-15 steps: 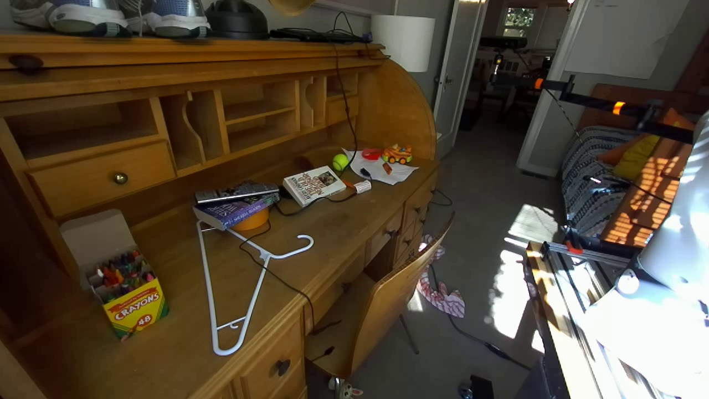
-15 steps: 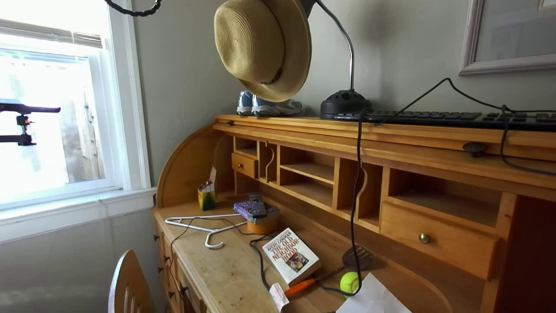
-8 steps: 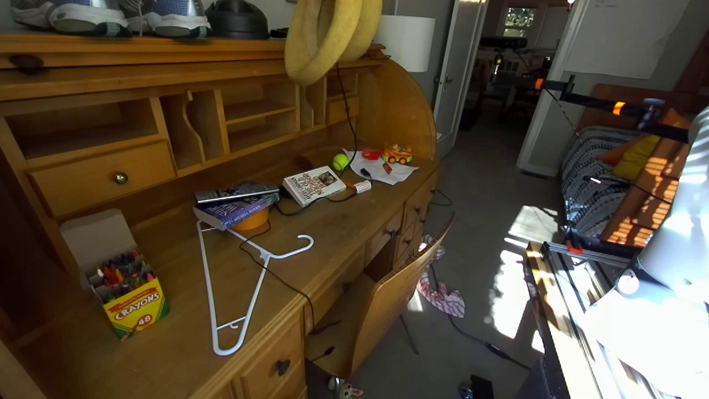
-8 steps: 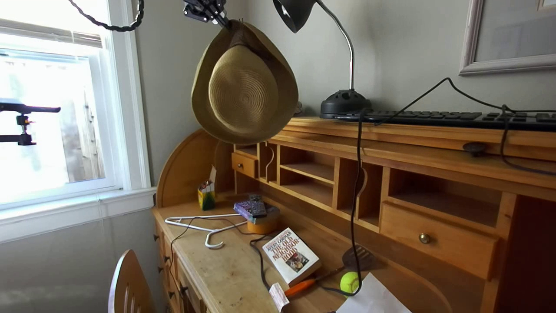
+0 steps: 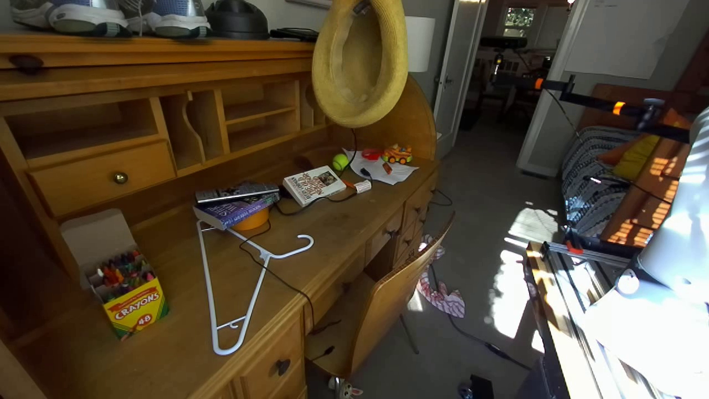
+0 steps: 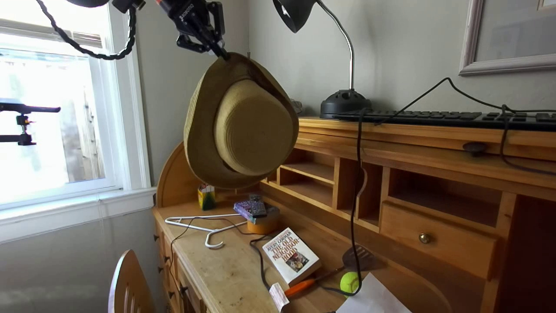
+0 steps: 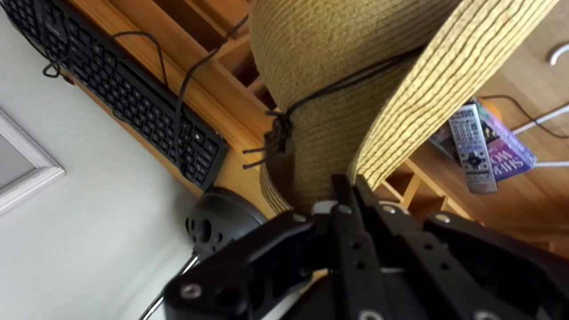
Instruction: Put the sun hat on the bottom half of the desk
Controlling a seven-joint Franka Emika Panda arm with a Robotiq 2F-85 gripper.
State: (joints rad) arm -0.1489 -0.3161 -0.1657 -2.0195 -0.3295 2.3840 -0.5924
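Observation:
The sun hat (image 6: 256, 126) is pale tan straw with a dark cord. It hangs tilted by its brim in the air, in front of the upper cubbyholes and above the desk. Its hollow inside (image 5: 360, 66) faces the camera in an exterior view. My gripper (image 6: 224, 55) is shut on the brim's top edge. In the wrist view the fingertips (image 7: 349, 180) pinch the brim, and the crown (image 7: 338, 58) shows beyond them. The desk's writing surface (image 5: 327, 233) lies below and apart from the hat; it also shows in an exterior view (image 6: 234, 274).
On the desk are a crayon box (image 5: 133, 299), white hanger (image 5: 263, 260), purple book (image 5: 238, 210), white book (image 5: 314, 185), tennis ball (image 6: 349, 282), cables and paper. A lamp (image 6: 345, 104) and keyboard (image 6: 434, 116) stand on top. A chair (image 5: 388, 293) stands at the front.
The hat, held in the gripper, has moved down from the level of the desk's top and away from the wall. It has also turned. The gripper has come into an exterior view.

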